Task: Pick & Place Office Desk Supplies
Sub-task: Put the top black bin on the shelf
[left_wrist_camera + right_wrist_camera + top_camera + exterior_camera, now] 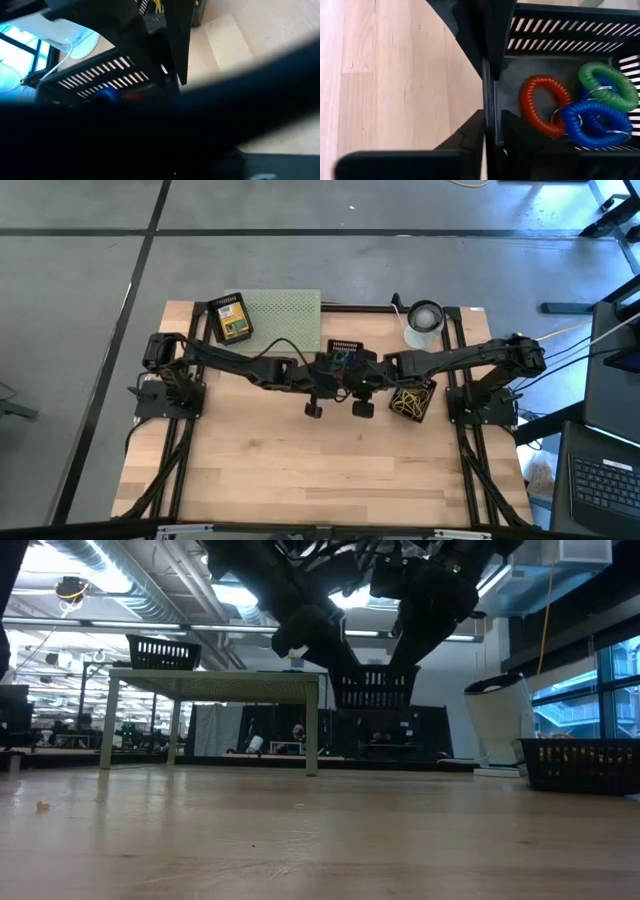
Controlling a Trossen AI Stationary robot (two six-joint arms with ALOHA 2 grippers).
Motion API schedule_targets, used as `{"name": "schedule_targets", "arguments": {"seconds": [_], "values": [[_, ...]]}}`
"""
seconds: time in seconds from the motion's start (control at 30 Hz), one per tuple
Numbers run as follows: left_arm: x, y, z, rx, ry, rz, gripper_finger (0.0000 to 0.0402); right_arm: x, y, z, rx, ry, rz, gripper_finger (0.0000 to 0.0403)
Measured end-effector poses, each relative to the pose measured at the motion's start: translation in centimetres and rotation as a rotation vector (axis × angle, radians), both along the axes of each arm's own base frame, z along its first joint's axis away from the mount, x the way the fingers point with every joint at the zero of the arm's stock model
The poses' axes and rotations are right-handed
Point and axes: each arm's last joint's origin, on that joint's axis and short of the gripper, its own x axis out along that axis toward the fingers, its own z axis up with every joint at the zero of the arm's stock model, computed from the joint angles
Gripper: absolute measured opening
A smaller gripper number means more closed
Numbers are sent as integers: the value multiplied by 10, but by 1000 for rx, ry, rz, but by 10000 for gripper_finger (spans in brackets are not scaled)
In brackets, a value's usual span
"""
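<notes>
Gripping a slotted black basket (pixel 492 120) wall, right gripper (pixel 492 127) pinched its rim.
Red coil (pixel 542 105), blue coil (pixel 597 122), green coil (pixel 610 85) lay inside (left gripper (pixel 318 402): jaws shut).

Overhead looks straight down; low looks level across table (pixel 320 840).

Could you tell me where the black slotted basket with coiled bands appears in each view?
High view: black slotted basket, centre, between arms.
Low view: basket, centre, beneath arms.
Left wrist view: basket, left of centre.
Right wrist view: basket, right half.
Shared landmark: blue coiled band inside.
</notes>
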Motion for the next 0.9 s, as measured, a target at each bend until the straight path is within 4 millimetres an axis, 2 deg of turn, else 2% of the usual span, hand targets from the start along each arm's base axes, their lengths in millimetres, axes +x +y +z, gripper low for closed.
{"name": "schedule_targets", "arguments": {"seconds": [0.2, 0.37, 0.5, 0.63, 0.9], "values": [[-1, 1, -2, -3, 18, 16, 8, -3, -1, 4, -2, 24, -2, 148], [-1, 1, -2, 7, 22, 13, 6, -11, -1, 28, 6, 145, -26, 196], [0, 1, 0, 10, 0, 14, 7, -16, -2, 45, -5, 201, -66, 207], [-1, -1, 8, 40, -32, 5, 6, -22, -4, 52, -76, 250, -101, 208], [-28, 6, 48, 115, -58, 113, 6, -32, -7, 50, -167, 356, -129, 200]]}}
